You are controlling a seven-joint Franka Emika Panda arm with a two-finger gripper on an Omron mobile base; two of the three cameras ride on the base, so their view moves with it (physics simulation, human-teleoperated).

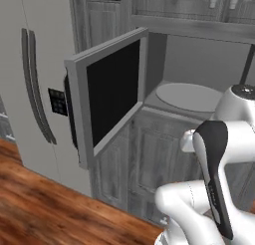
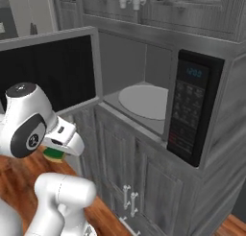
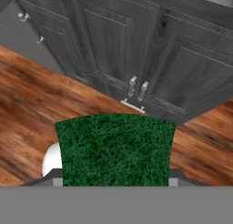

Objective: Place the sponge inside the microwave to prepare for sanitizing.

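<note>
Gripping the sponge between its jaws, my gripper has the block clamped from either side; in the hand view the green scouring face fills the space between the fingertips, and the tips themselves show at either side of it. I read the hold as a carrying grip, with the hand pointed down toward the wooden floor and the lower cabinet doors. From the right base view I see just a sliver of green over yellow tucked under the white wrist, low and left of the microwave, well apart from its cavity. Its door stands swung wide, and the round turntable lies bare, ready to receive. The sponge looks coarse, dark green on top, with a bowed far edge, inward-curving sides and pointed corners.
</note>
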